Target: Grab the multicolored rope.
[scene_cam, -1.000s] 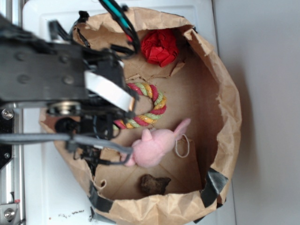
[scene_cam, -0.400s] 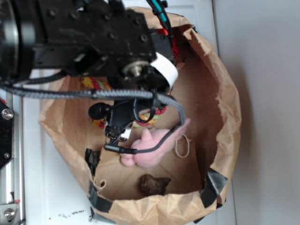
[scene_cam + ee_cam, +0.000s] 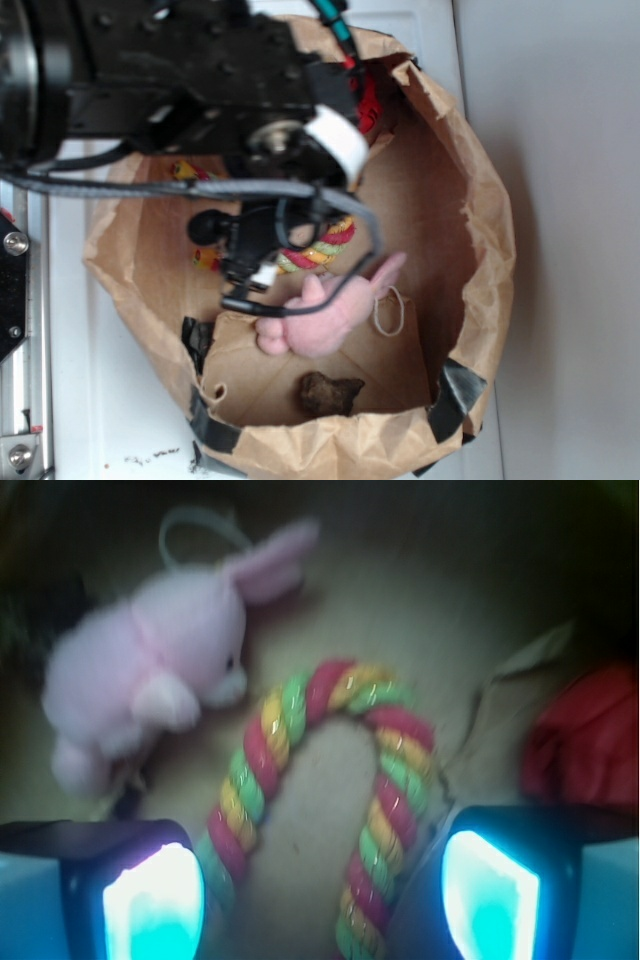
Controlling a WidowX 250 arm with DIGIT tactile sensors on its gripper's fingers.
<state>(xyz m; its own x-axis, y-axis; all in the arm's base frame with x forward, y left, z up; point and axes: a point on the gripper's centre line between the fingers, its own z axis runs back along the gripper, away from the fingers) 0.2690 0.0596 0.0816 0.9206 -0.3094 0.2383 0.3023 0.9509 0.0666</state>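
The multicolored rope [image 3: 330, 770] lies bent in a U on the brown floor of the paper bag, its red, yellow and green twists plain in the wrist view. Both of its legs run down between my gripper's [image 3: 320, 900] two glowing pads [image 3: 150, 905], which stand wide apart, one on each outer side of the U. The gripper is open and holds nothing. In the exterior view the black arm covers most of the rope [image 3: 318, 250]; only a short curved piece and the two ends show beside the gripper [image 3: 250, 275].
A pink plush animal [image 3: 330, 315] lies just beside the rope's bend. The red wrinkly ball [image 3: 585, 740] sits at the other side, near a torn paper flap. A dark brown lump [image 3: 328, 393] lies near the bag's [image 3: 480, 250] wall. Crumpled walls ring everything.
The arm has swung in over the bag, covering the red ball and most of the rope. In the last half second it shifted slightly and the gripper dropped closer to the rope.
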